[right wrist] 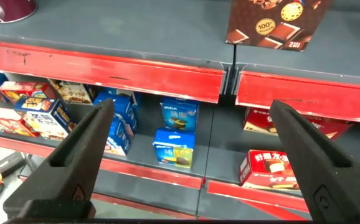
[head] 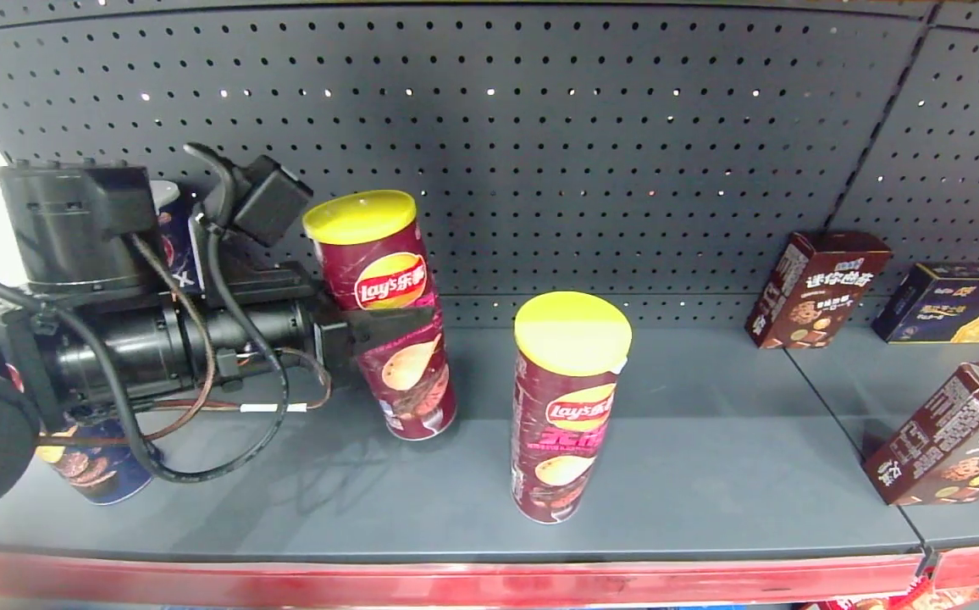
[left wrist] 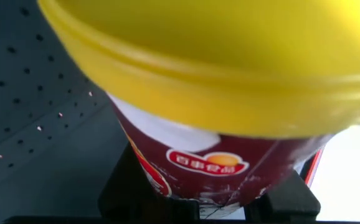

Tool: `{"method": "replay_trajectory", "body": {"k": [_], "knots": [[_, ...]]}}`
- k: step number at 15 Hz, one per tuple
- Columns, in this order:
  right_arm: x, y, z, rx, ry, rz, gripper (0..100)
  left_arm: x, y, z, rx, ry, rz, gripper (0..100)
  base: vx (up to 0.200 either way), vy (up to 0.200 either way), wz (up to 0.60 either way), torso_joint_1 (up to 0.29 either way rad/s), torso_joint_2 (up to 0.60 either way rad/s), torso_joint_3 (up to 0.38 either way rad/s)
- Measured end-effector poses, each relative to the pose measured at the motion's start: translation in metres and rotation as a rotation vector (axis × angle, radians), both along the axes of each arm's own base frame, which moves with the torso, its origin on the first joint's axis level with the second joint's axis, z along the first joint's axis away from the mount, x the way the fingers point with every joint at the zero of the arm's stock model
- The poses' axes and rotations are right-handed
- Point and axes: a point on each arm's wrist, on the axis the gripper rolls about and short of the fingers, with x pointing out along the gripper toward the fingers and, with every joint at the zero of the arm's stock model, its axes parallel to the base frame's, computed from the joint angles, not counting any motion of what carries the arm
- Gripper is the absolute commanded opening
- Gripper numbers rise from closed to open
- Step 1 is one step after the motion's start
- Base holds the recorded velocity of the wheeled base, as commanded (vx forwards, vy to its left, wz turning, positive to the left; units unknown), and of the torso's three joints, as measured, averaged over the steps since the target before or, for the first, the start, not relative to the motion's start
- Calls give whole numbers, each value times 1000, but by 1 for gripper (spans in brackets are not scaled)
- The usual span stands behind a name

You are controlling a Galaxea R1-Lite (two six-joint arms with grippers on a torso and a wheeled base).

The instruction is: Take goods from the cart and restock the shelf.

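Note:
A maroon chips can with a yellow lid (head: 379,280) leans slightly on the grey shelf (head: 710,457), its base touching or just above the board. My left gripper (head: 395,327) is shut on its middle, coming in from the left. In the left wrist view the same can (left wrist: 217,162) sits between the dark fingers (left wrist: 127,196). A second identical can (head: 570,407) stands upright and free to the right, nearer the front edge. My right gripper (right wrist: 195,168) hangs open and holds nothing, lower down in front of the shelves below.
Brown cookie boxes (head: 815,288) (head: 951,436) and a dark blue box (head: 955,302) stand on the right of the shelf. A blue can (head: 96,470) stands under the left arm. A perforated back panel (head: 540,127) closes the rear. The lower shelves hold blue boxes (right wrist: 177,130).

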Motion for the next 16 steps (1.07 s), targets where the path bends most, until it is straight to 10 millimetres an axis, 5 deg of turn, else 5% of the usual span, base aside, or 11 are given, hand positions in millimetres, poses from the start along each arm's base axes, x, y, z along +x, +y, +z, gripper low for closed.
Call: {"method": "replay_trajectory", "body": {"k": [16], "knots": [[0, 0, 0, 0, 1, 0, 100, 93, -62, -7, 78, -97, -80, 0, 0, 0, 0, 0, 0, 0]]}}
